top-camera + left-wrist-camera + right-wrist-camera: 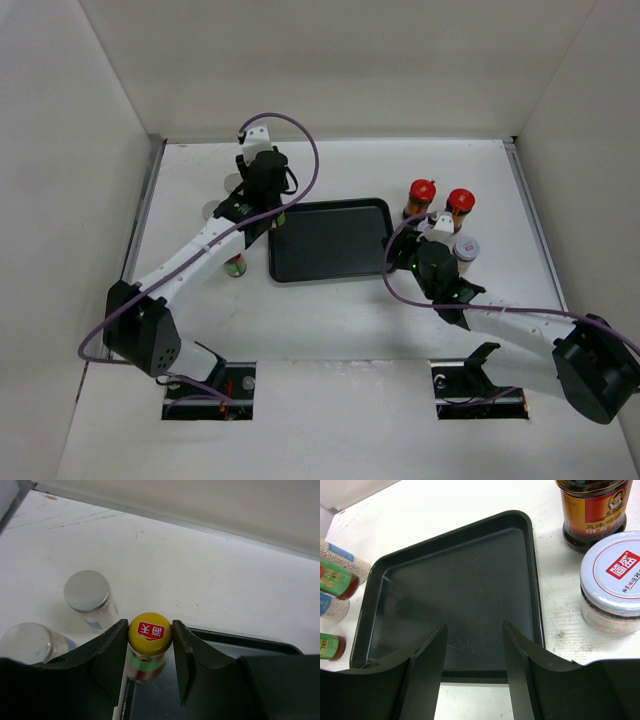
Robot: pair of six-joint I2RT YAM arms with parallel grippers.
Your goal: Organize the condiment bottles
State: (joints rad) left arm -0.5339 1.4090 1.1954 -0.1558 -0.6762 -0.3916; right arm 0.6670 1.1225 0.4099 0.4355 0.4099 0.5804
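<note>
Holding a yellow-capped bottle point(150, 632) by its cap, the left pincer point(150, 626) is at the black tray's point(240, 638) left edge, its arm stretched far out. I think it must next set the bottle down inside. The right pincer point(474, 627) hangs half open and empty by the tray's right side, arm bent.

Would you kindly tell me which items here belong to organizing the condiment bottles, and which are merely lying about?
Job: yellow-capped bottle in the left gripper; second yellow-capped bottle; two grey-topped cylinders; two red-lidded jars; pale-lidded jar.
Just there: black tray; purple cables.
</note>
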